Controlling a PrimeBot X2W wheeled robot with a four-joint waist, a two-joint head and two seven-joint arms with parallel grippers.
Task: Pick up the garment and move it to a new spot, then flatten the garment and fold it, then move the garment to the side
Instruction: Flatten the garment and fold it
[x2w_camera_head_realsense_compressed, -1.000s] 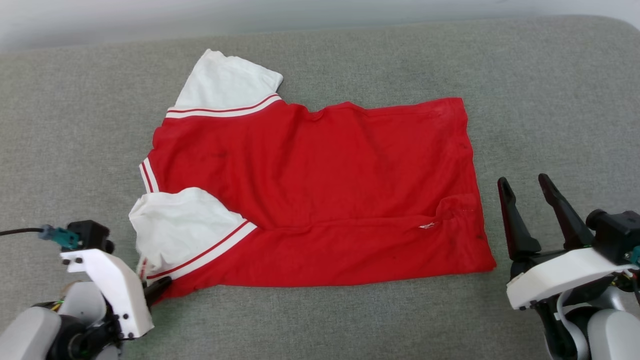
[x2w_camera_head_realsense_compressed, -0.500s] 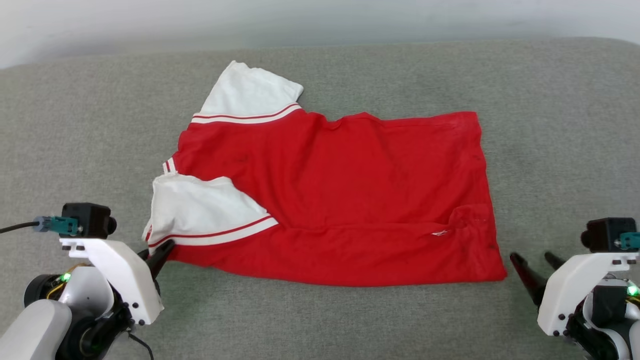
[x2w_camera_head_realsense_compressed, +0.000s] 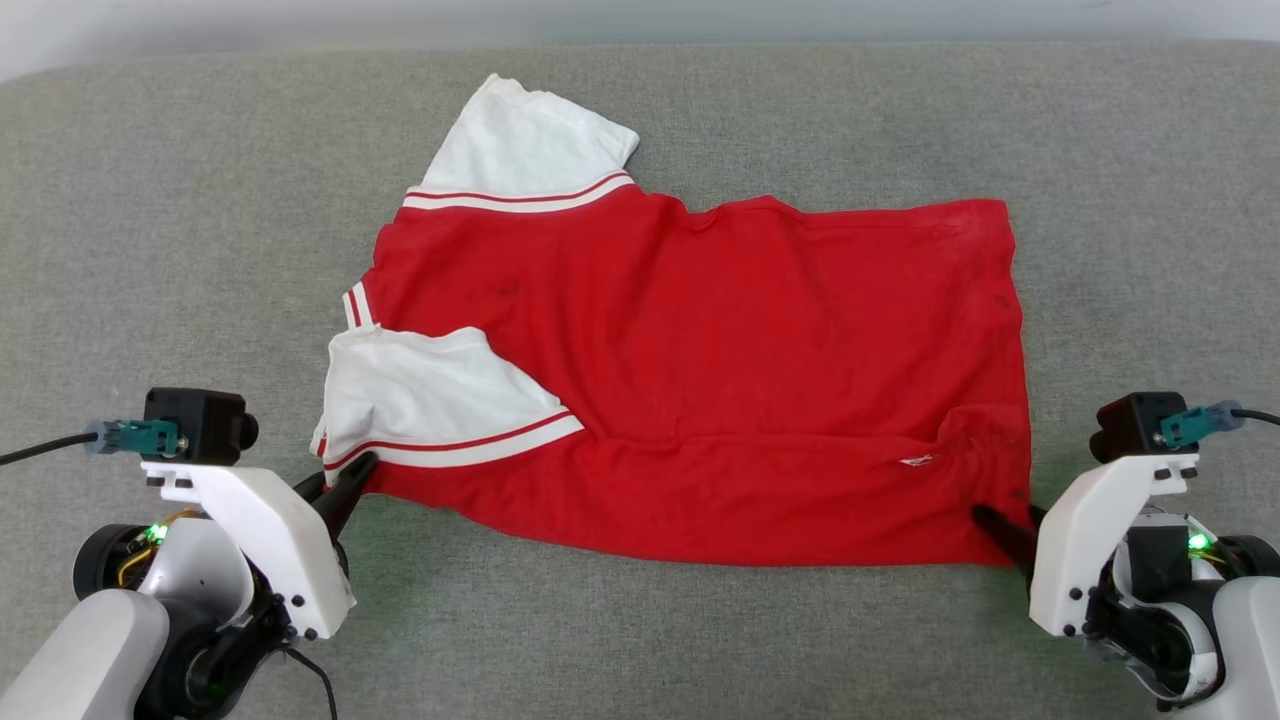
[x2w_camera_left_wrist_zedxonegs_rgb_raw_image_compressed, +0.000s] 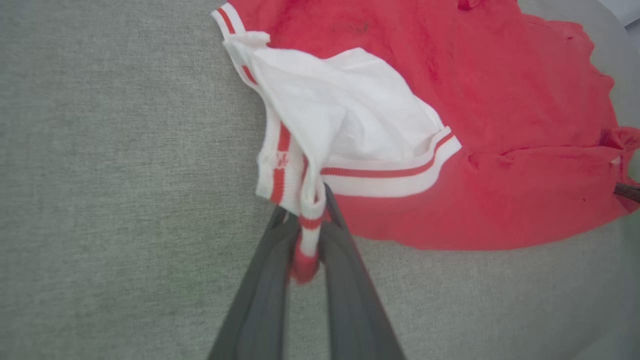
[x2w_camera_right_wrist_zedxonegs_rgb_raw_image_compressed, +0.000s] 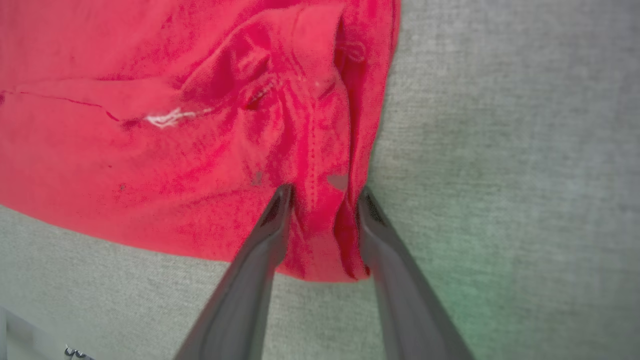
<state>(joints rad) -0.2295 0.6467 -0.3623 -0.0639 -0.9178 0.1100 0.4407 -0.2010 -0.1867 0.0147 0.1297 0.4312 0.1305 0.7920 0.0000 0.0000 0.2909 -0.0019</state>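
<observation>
The garment (x2w_camera_head_realsense_compressed: 700, 380) lies spread on the grey cushion, plain red side up, white sleeves to the left. My left gripper (x2w_camera_head_realsense_compressed: 352, 475) is at its near left corner. In the left wrist view the left gripper (x2w_camera_left_wrist_zedxonegs_rgb_raw_image_compressed: 305, 210) is shut on the garment's (x2w_camera_left_wrist_zedxonegs_rgb_raw_image_compressed: 500, 125) striped trim, which bunches between the fingers. My right gripper (x2w_camera_head_realsense_compressed: 1010, 522) is at the near right corner. In the right wrist view the right gripper (x2w_camera_right_wrist_zedxonegs_rgb_raw_image_compressed: 325, 192) stands open, its fingers either side of a bunched fold of the garment's (x2w_camera_right_wrist_zedxonegs_rgb_raw_image_compressed: 125, 125) hem corner.
The grey fabric cushion (x2w_camera_head_realsense_compressed: 150, 200) extends well beyond the garment on all sides. Its far edge (x2w_camera_head_realsense_compressed: 640, 50) meets a pale wall at the top. A black cable (x2w_camera_head_realsense_compressed: 40, 450) leads off the left wrist camera.
My left gripper has shut on the sleeve trim. My right gripper came down from upright to the garment's near right corner, its fingers now straddling the hem. The camera view has shifted.
</observation>
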